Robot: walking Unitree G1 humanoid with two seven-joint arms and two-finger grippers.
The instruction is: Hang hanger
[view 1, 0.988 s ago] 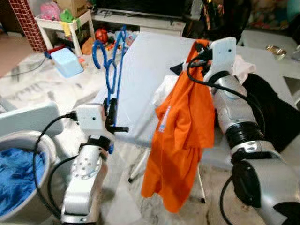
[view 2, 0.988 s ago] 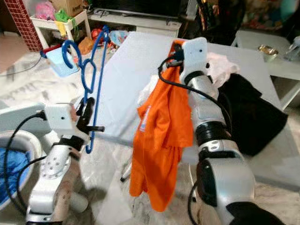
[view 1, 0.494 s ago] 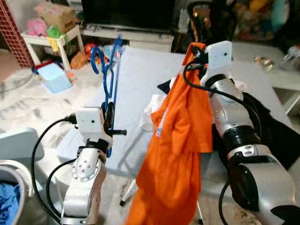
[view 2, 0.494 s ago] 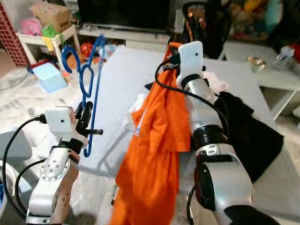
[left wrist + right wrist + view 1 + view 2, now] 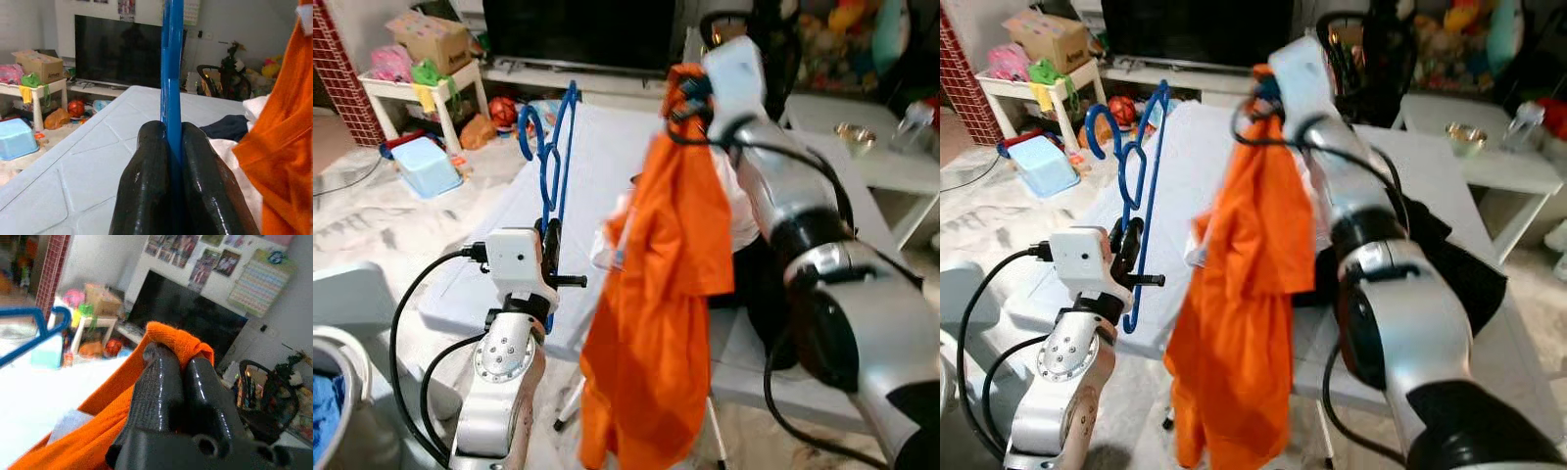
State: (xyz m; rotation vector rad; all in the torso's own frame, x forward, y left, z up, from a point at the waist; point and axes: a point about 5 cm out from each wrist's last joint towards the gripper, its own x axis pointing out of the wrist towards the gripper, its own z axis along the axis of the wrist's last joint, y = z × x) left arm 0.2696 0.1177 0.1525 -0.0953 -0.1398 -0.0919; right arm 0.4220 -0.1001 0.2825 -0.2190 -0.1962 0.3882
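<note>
A blue plastic hanger (image 5: pixel 551 157) stands upright, hook pointing left, over the near left edge of the pale grey table (image 5: pixel 607 157). My left gripper (image 5: pixel 548 238) is shut on the hanger's sloping shoulder; in the left wrist view the black fingers (image 5: pixel 146 171) clamp the blue shoulder (image 5: pixel 172 63). An orange shirt (image 5: pixel 671 284) hangs full length from my right gripper (image 5: pixel 690 90), which is raised high above the table and shut on a fold at the shirt's top (image 5: pixel 176 340). Hanger and shirt are apart, the shirt to the hanger's right.
White cloth (image 5: pixel 617 230) and a black garment (image 5: pixel 1449 264) lie on the table. A grey tub with blue cloth (image 5: pixel 323 401) sits on the floor at the near left. A blue box (image 5: pixel 426 164), toys and a white shelf (image 5: pixel 421 83) stand far left.
My right arm has lifted the orange shirt higher and swung it left, closer to the hanger. The left gripper keeps the hanger upright. The camera view has shifted slightly.
</note>
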